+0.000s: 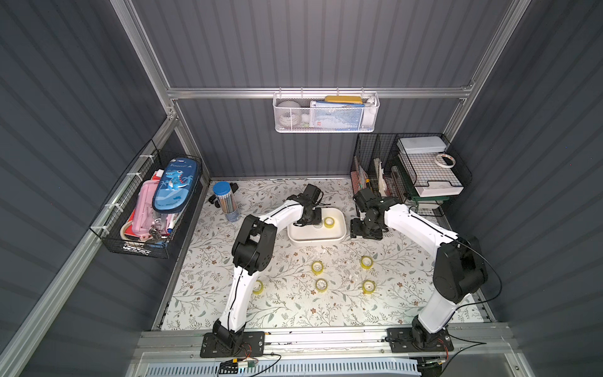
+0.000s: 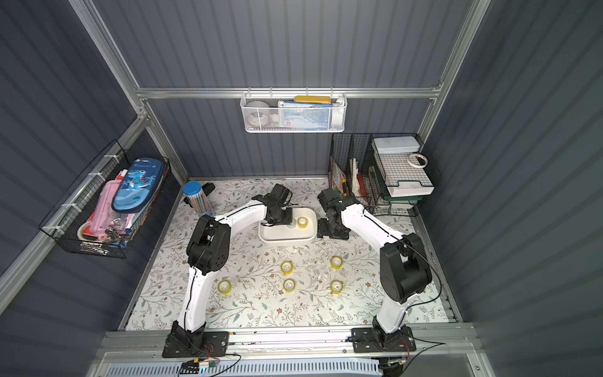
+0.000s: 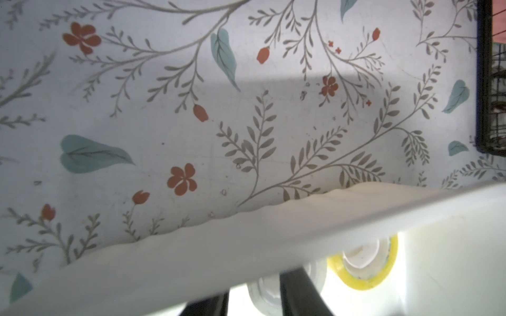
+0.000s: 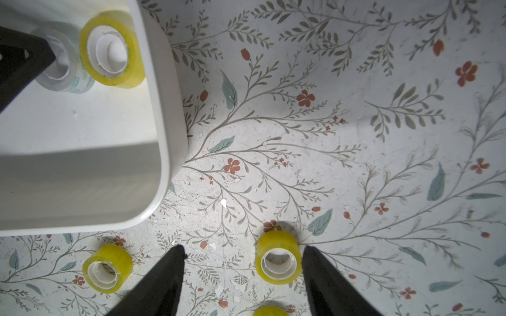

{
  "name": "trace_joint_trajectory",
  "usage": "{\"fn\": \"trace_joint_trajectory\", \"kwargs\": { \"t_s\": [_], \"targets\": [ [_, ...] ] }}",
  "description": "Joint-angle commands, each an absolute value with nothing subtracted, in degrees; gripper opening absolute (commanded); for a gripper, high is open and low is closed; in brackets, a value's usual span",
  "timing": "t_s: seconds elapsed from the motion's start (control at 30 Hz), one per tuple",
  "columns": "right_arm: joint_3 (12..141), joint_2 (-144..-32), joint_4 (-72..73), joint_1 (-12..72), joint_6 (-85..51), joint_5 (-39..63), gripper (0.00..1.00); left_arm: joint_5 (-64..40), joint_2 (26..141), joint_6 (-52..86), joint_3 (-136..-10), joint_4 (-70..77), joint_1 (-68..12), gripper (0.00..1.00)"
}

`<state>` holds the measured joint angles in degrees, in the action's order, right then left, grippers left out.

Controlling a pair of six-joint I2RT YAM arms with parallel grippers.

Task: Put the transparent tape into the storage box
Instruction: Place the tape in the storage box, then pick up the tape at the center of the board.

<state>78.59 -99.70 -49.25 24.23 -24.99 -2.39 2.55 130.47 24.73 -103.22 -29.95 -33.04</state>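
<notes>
The white storage box [image 1: 316, 242] [image 2: 287, 241] stands at the middle back of the flowered mat. Inside it stand a yellow transparent tape roll [image 1: 329, 222] [image 4: 112, 49] [image 3: 364, 279] and a colourless roll [image 4: 65, 74] [image 3: 262, 295]. My left gripper [image 1: 312, 223] [image 3: 254, 290] reaches down into the box at the colourless roll, open, with a gap showing beside the roll. My right gripper [image 1: 365, 230] [image 4: 242, 249] hangs open just right of the box, holding nothing. Several yellow rolls stand on the mat in front [image 1: 317, 267] [image 1: 366, 262] [image 4: 278, 257]. One of them [image 1: 257, 287] is half hidden by the left arm.
A blue-lidded pencil tube [image 1: 226, 200] stands at the back left. A black wire basket [image 1: 146, 202] hangs on the left wall. Black wire racks [image 1: 411, 173] with a white-rimmed tape ring [image 1: 445, 160] fill the back right corner. A white perforated basket [image 1: 326, 112] hangs on the back wall.
</notes>
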Motion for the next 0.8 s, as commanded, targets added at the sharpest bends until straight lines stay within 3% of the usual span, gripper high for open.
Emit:
{"fn": "trace_joint_trajectory", "kwargs": {
  "t_s": [0.0, 0.2, 0.47, 0.5, 0.77],
  "targets": [
    [76.9, -97.7, -49.9, 23.3, -25.8, -2.8, 0.72, 2.0, 128.2, 24.1, -102.2, -29.2, -33.4, 0.36],
    [71.5, -94.9, -49.1, 19.3, -27.0, 0.5, 0.71, 5.0, 117.1, 23.8, -95.9, -26.2, -33.5, 0.47],
    [62.0, -91.8, -46.1, 16.5, -28.6, 5.4, 0.65, 12.1, 100.2, 22.9, -87.1, -29.2, -33.5, 0.87],
    [61.3, -92.0, -45.7, 16.4, -28.7, 5.8, 0.64, 12.9, 98.8, 22.9, -86.5, -29.8, -33.5, 0.97],
    [56.8, -93.7, -41.0, 16.3, -30.6, 7.8, 0.52, 16.0, 93.1, 23.4, -84.0, -33.4, -33.5, 0.99]
  ]
}}
